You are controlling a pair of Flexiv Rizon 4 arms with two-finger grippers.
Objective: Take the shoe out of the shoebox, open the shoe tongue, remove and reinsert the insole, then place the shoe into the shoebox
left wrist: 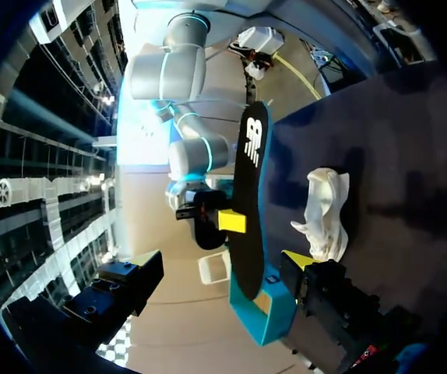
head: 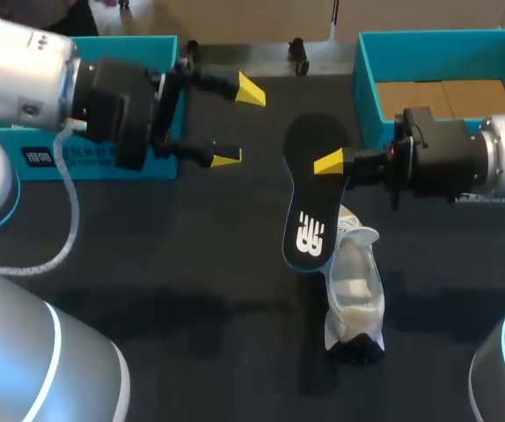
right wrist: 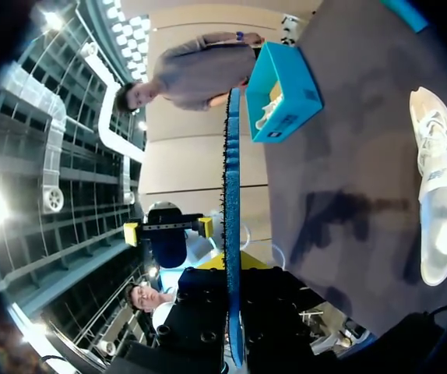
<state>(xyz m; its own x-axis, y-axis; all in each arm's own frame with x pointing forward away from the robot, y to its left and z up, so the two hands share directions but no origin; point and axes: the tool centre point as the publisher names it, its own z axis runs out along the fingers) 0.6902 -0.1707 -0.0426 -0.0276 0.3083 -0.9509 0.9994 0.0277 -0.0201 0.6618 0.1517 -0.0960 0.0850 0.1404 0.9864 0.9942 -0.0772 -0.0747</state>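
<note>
Shoe (head: 354, 290) lies loose on the table (head: 191, 299), nearest. Above it, the right hand (head: 333, 163) clamps the insole (head: 310, 211) by its edge in mid-air, logo end hanging toward the shoe. Left hand (head: 238, 123) is wide and empty, off to the insole's left. Risks: with that thin edge grip the insole could pivot or slip on insertion, and the unheld shoe may slide or tip. Room: bare table left of the shoe. Shoebox (head: 364, 79) far right, second teal box (head: 103, 163) far left, both well apart.

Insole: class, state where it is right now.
In the head view the insole is held up near the middle by the right tool, over the white shoe lying on the table.
</note>
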